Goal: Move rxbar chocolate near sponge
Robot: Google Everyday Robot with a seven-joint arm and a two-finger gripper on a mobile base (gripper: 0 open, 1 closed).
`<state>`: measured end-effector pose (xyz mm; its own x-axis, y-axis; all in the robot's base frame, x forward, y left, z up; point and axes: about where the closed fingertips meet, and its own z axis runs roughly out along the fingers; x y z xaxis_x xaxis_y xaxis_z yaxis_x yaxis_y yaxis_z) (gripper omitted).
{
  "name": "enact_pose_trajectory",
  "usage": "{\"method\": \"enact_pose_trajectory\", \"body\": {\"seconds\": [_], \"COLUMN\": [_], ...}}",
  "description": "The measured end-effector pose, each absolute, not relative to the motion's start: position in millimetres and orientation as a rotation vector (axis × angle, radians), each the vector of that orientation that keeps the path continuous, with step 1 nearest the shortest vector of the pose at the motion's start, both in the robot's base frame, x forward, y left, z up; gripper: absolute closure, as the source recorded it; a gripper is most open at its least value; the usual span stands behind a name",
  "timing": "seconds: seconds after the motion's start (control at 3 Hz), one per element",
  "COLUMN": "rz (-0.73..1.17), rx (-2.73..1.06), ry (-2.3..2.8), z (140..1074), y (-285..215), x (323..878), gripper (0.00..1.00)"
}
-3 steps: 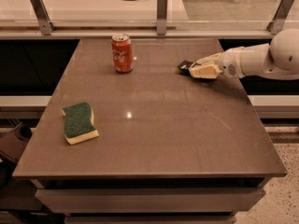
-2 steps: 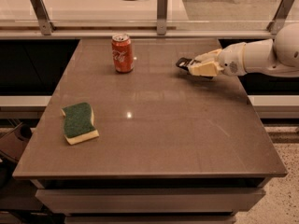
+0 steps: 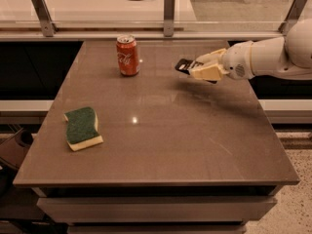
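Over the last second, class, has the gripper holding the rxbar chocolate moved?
Yes. The gripper, shut on the rxbar chocolate, has shifted left across the table, closer to the red soda can.

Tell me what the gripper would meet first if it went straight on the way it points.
The gripper, shut on the rxbar chocolate above the far right of the table, points left. First in that line is probably the red soda can; depth is unclear, so it might pass just in front.

From the end effector [image 3: 196, 68] at upper right, gripping the rxbar chocolate [image 3: 183, 65], open tabletop [image 3: 185, 140] reaches the sponge [image 3: 83, 128] lower left; 1 Coca-Cola can [image 3: 128, 55] stands upper centre.
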<state>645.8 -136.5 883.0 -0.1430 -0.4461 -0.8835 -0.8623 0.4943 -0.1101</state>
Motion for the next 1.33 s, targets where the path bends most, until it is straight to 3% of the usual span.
{"method": "enact_pose_trajectory", "body": {"seconds": [1.33], "rz": [0.440], "rx": [-1.251], "ry": [1.781], "z": [880], "y": [-33], "x": [541], "gripper": [1.00]}}
